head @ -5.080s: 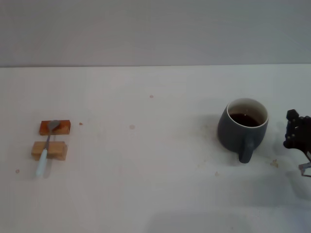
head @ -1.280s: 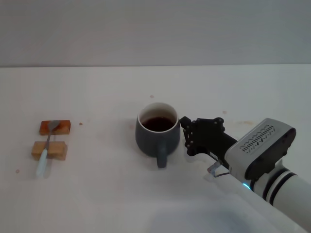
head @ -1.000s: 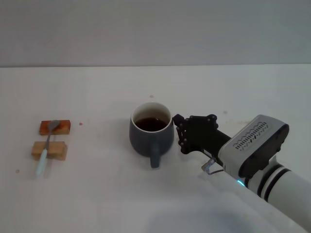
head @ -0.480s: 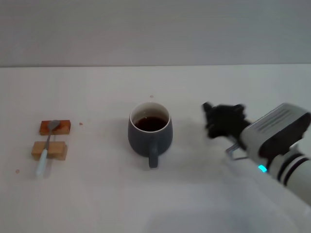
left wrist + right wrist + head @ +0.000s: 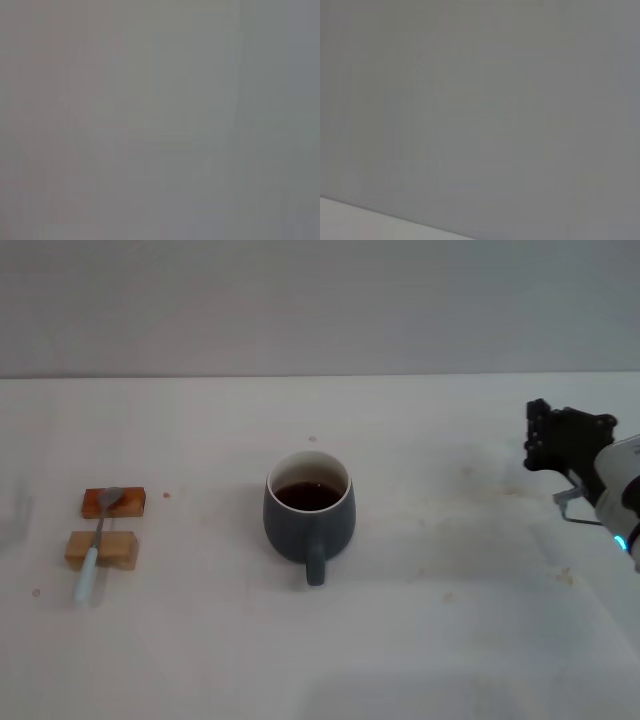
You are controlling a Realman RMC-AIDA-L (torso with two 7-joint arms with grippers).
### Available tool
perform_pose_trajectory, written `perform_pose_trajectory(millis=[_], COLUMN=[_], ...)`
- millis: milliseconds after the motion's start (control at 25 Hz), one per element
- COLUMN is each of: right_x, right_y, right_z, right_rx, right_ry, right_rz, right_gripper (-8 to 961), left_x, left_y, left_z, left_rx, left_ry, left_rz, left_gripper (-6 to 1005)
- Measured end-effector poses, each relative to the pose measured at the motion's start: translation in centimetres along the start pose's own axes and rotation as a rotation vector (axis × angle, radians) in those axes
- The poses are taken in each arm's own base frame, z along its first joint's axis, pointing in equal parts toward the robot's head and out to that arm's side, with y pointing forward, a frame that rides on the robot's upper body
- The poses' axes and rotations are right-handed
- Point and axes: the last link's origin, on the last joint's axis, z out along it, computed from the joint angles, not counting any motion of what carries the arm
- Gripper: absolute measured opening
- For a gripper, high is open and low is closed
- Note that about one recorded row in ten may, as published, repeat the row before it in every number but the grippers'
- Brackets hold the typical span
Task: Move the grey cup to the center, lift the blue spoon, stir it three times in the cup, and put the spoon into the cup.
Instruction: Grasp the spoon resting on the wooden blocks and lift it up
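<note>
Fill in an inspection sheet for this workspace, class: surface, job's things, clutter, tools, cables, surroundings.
Surface: white tabletop, lightly stained.
Job's things: grey cup upright mid-table, dark liquid inside, handle toward the robot; blue spoon lying across two wooden blocks at the left.
Clutter: nothing seen beyond the blocks.
Tools: right tool at the right edge, clear of the cup; left tool not in view.
Cables: a short thin one at the right tool.
Surroundings: plain grey wall.

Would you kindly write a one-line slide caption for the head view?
Grey cup of dark liquid at the center, blue spoon on wooden blocks, right gripper far right.
</note>
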Motion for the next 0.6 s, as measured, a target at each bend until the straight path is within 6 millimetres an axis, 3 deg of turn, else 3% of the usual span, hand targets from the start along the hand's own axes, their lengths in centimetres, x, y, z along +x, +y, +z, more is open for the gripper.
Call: perform_pose_trajectory(millis=[440,600], right_x=[-0.7,-1.1], right_y=[-1.2,-1.8], right_z=[1.1,1.3], right_rx=[0.03,0.042], right_ry=[-0.001,-0.007], right_rz=[-0.016,-0.017], right_gripper=[29,29], left_x=[-0.7,-0.9], left_y=[2.9,3.6], left_z=[-1.5,-2.5], left_rx=[-0.066,-0.077], left_ry=[-0.213,-0.229], left_rz=[0.082,0.063], left_gripper=[702,790])
